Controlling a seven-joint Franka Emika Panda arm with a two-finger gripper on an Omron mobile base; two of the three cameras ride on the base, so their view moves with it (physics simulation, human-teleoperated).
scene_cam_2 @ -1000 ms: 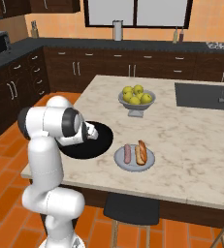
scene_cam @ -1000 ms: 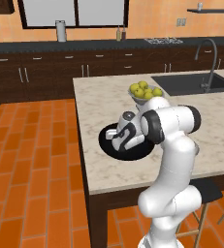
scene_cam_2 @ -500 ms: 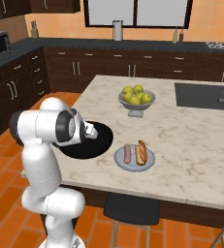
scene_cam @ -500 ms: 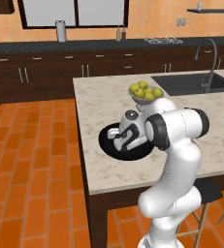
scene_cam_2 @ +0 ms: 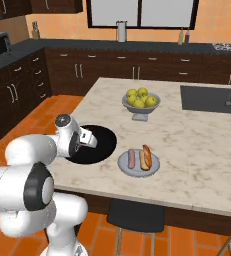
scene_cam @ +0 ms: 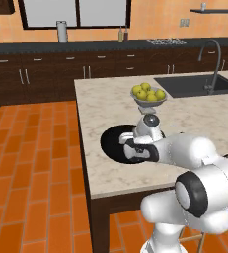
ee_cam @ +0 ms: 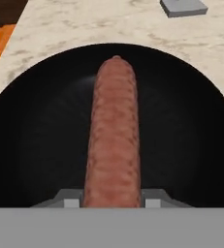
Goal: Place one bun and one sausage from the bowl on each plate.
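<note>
Claw (ee_cam: 112,201) closed on the near end of a sausage (ee_cam: 112,140), down inside the black bowl (ee_cam: 31,145) at the near left of the table (scene_cam_2: 197,150). Best lifted straight up, slowly, since gripped at one end and likely to droop. Then carried to a plate; grey plate (scene_cam_2: 138,163) to the right already seems to hold a bun and sausage.

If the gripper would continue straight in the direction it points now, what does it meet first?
The gripper, shut on the long brown sausage, points along it across the wide black bowl. Probably the bowl's far rim comes first, then pale marble counter; depth is unclear.
</note>
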